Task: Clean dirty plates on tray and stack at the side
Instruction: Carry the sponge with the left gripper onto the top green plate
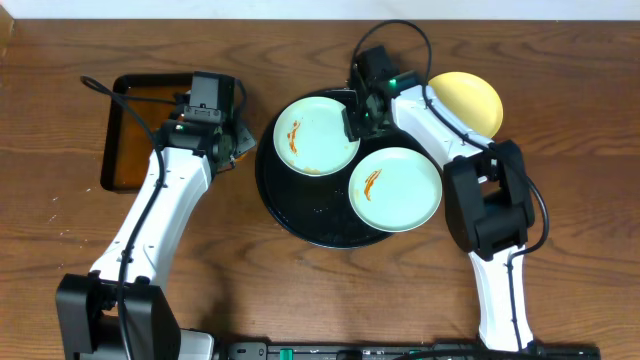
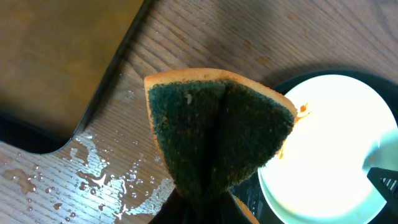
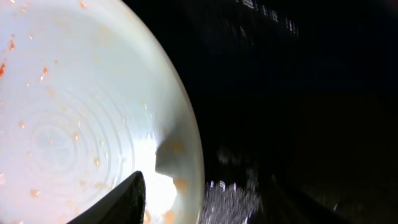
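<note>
Two mint-blue plates with orange sauce smears lie on the round black tray (image 1: pixel 285 205): one at its upper left (image 1: pixel 316 134), one at its lower right (image 1: pixel 395 188). A pale yellow plate (image 1: pixel 467 100) lies on the table to the right of the tray. My right gripper (image 1: pixel 352 118) is open and straddles the right rim of the upper-left plate (image 3: pixel 74 106); in the right wrist view (image 3: pixel 205 190) one finger is over the plate and the other over the tray (image 3: pixel 298 93). My left gripper (image 1: pixel 236 146) is shut on a green-and-orange sponge (image 2: pixel 214 130) just left of the tray, near that plate (image 2: pixel 336 155).
A rectangular black pan of brownish liquid (image 1: pixel 112 140) stands at the far left, behind the left gripper, and shows in the left wrist view (image 2: pixel 56 56). Water drops (image 2: pixel 93 174) lie on the wood next to it.
</note>
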Controlling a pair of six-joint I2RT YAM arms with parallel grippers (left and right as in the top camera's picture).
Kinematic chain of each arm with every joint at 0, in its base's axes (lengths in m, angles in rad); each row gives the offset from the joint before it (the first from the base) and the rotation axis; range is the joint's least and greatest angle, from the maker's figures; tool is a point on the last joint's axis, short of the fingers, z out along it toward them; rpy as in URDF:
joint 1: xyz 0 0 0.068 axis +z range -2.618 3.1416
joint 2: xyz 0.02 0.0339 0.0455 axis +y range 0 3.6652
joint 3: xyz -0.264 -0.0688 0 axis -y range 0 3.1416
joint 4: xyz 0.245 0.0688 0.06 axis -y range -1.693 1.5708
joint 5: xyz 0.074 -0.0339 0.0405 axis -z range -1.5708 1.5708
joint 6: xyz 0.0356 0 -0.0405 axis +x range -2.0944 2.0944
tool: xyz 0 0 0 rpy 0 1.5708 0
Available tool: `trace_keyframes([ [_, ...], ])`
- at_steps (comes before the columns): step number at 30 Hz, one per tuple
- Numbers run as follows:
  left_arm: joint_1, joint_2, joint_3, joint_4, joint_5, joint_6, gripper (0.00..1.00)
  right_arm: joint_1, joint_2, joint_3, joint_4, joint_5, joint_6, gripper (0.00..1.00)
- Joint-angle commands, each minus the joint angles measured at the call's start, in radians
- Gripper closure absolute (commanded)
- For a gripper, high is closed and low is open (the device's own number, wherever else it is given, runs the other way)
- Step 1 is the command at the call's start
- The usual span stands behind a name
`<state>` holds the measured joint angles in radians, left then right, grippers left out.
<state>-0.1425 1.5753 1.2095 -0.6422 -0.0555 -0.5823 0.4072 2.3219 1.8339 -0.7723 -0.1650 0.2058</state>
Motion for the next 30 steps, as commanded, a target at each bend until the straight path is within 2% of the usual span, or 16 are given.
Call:
trace_keyframes([
  [1, -0.001, 0.007, -0.009, 0.005, 0.0, 0.014, 0.92, -0.008, 0.004, 0.018, -0.029, -0.113, 0.137, 0.45],
  [6, -0.001, 0.007, -0.009, 0.013, 0.0, 0.014, 0.92, 0.018, 0.005, 0.017, -0.073, -0.101, 0.208, 0.55],
  [10, -0.001, 0.007, -0.009, 0.014, 0.0, 0.014, 0.92, 0.04, 0.005, 0.017, -0.091, -0.025, 0.257, 0.59],
  [18, -0.001, 0.007, -0.009, 0.015, 0.0, 0.013, 0.92, 0.052, 0.01, 0.017, -0.1, 0.06, 0.295, 0.97],
  [21, -0.001, 0.007, -0.009, 0.015, 0.0, 0.013, 0.92, 0.051, 0.01, 0.017, -0.09, 0.097, 0.278, 0.99],
  [24, -0.001, 0.009, -0.009, 0.015, 0.005, 0.014, 0.92, 0.05, 0.01, 0.017, -0.054, 0.097, 0.185, 0.99],
  [27, -0.001, 0.021, -0.009, 0.016, 0.051, 0.014, 0.92, 0.05, 0.01, 0.017, -0.018, 0.098, 0.104, 0.99],
  [30, -0.003, 0.045, -0.009, 0.024, 0.109, 0.015, 0.92, 0.05, 0.011, 0.017, -0.006, 0.098, 0.099, 0.99],
])
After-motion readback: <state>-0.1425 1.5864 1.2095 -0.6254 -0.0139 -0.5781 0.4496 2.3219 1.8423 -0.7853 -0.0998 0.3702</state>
